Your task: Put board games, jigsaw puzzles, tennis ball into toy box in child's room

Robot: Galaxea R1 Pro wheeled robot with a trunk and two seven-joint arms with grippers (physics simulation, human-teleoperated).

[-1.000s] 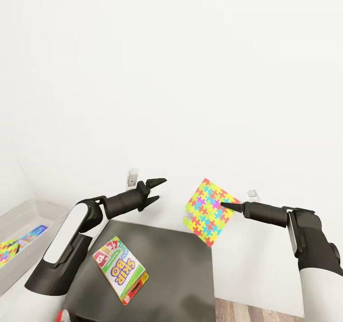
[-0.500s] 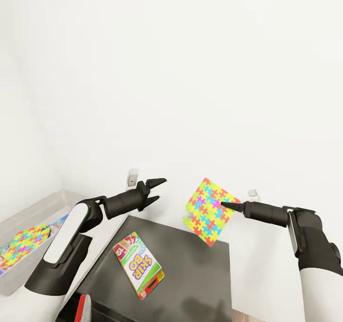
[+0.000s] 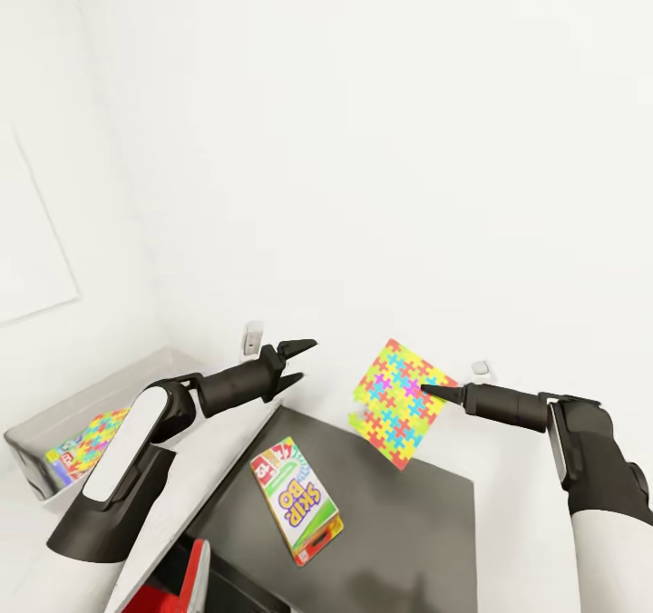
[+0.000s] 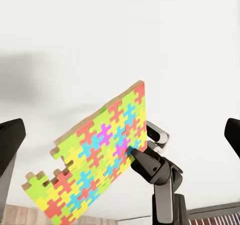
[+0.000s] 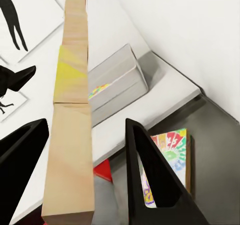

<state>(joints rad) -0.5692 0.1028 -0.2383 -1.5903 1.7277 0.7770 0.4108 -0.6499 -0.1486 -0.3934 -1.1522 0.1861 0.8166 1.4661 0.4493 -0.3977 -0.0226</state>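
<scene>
The right gripper [image 3: 426,387] pinches the jigsaw puzzle [image 3: 399,402] by its edge, held upright. The toy box [image 3: 95,404] lies toward nine o'clock, beyond the spread, empty left gripper [image 3: 304,362], nearer that arm.

Multicolour jigsaw puzzle [image 3: 402,403], interlocking yellow, pink, blue, green & orange pieces w/ tan edge; white-red-green "Skip-Bo" box [image 3: 297,500] on dark-grey table section [image 3: 408,522]; light-grey toy box [image 3: 54,432] holding 2nd bright puzzle sheet [image 3: 86,441]; black-and-white arms; white walls.

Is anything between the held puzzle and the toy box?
The left arm reaches across between the puzzle, clamped by the right gripper, and the toy box. No other obstacle is visible.
</scene>
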